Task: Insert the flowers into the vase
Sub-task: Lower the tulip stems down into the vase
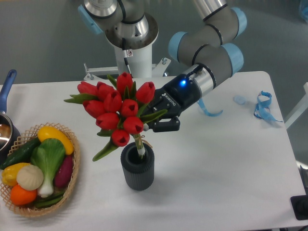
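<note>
Nearest: vase (137,166), short dark grey cylinder w/ vertical ribs, round mouth, upright on white desk (226,168). Stem ends of the flowers (118,108) sit at/just inside the mouth; how deep, can't tell. Bunch = red tulip heads, green leaves, plastic-looking, tilted up-left, much wider than vase. One long leaf droops outside the rim, left side.

Claw (155,120) clamped on flowers from the right, just above the mouth.

Risks (my read): stems catch rim & tip the vase, since it's light-looking w/ top-heavy load; drooping leaf stays outside; early release lets bunch flop left.

Left: wicker basket (73,166) w/ veg. Farther right: blue ribbon (262,107).
</note>
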Controlling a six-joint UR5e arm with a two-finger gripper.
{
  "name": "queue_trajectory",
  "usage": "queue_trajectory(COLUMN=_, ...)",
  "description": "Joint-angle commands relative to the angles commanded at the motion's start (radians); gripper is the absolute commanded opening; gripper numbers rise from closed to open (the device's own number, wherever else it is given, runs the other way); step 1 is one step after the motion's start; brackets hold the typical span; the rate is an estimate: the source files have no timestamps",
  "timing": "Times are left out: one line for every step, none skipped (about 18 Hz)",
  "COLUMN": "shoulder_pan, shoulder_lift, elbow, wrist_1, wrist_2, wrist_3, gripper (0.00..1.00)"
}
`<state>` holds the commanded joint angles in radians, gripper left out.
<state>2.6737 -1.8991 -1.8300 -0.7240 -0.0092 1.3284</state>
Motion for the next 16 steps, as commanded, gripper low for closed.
queue_trajectory(shoulder_pan=-0.006, shoulder_lift=-0.003, elbow=-0.008, wrist_1=0.000, wrist_2=0.000, wrist_3=0.002, gripper=0.07)
queue_trajectory(shoulder_pan=-0.009, shoulder_lift=-0.012, elbow=-0.009, wrist_1=0.000, wrist_2=0.000, wrist_3=0.002, gripper=0.07)
queue_trajectory(shoulder_pan=-0.009, shoulder_lift=-0.017, elbow=-0.014, wrist_1=0.000, wrist_2=0.002, wrist_3=0.003, gripper=0.07)
queue_trajectory(shoulder_pan=-0.009, shoulder_lift=-0.018, elbow=-0.023, wrist_1=0.000, wrist_2=0.005, wrist_3=0.003, gripper=0.07)
queue_trajectory(shoulder_pan=-0.009, shoulder_lift=-0.018, elbow=-0.028, wrist_1=0.000, wrist_2=0.006, wrist_3=0.005, gripper=0.07)
queue_trajectory(shoulder_pan=-0.009, shoulder_lift=-0.021, elbow=-0.031, wrist_1=0.000, wrist_2=0.008, wrist_3=0.003, gripper=0.07)
queue_trajectory(shoulder_pan=-0.011, shoulder_lift=-0.026, elbow=-0.035, wrist_1=0.000, wrist_2=0.008, wrist_3=0.005, gripper=0.07)
queue_trajectory(shoulder_pan=-0.011, shoulder_lift=-0.034, elbow=-0.038, wrist_1=0.000, wrist_2=0.008, wrist_3=0.006, gripper=0.07)
queue_trajectory(shoulder_pan=-0.011, shoulder_lift=-0.043, elbow=-0.043, wrist_1=0.000, wrist_2=0.008, wrist_3=0.015, gripper=0.07)
queue_trajectory(shoulder_pan=-0.011, shoulder_lift=-0.051, elbow=-0.049, wrist_1=0.000, wrist_2=0.008, wrist_3=0.031, gripper=0.07)
queue_trajectory(shoulder_pan=-0.011, shoulder_lift=-0.066, elbow=-0.058, wrist_1=0.000, wrist_2=0.009, wrist_3=0.056, gripper=0.08)
queue_trajectory(shoulder_pan=-0.011, shoulder_lift=-0.077, elbow=-0.069, wrist_1=0.000, wrist_2=0.009, wrist_3=0.092, gripper=0.09)
queue_trajectory(shoulder_pan=-0.011, shoulder_lift=-0.090, elbow=-0.077, wrist_1=0.000, wrist_2=0.009, wrist_3=0.122, gripper=0.09)
queue_trajectory(shoulder_pan=-0.009, shoulder_lift=-0.100, elbow=-0.087, wrist_1=0.000, wrist_2=0.009, wrist_3=0.144, gripper=0.09)
queue_trajectory(shoulder_pan=-0.006, shoulder_lift=-0.101, elbow=-0.094, wrist_1=0.000, wrist_2=0.009, wrist_3=0.153, gripper=0.09)
queue_trajectory(shoulder_pan=-0.006, shoulder_lift=-0.103, elbow=-0.095, wrist_1=-0.002, wrist_2=0.009, wrist_3=0.155, gripper=0.10)
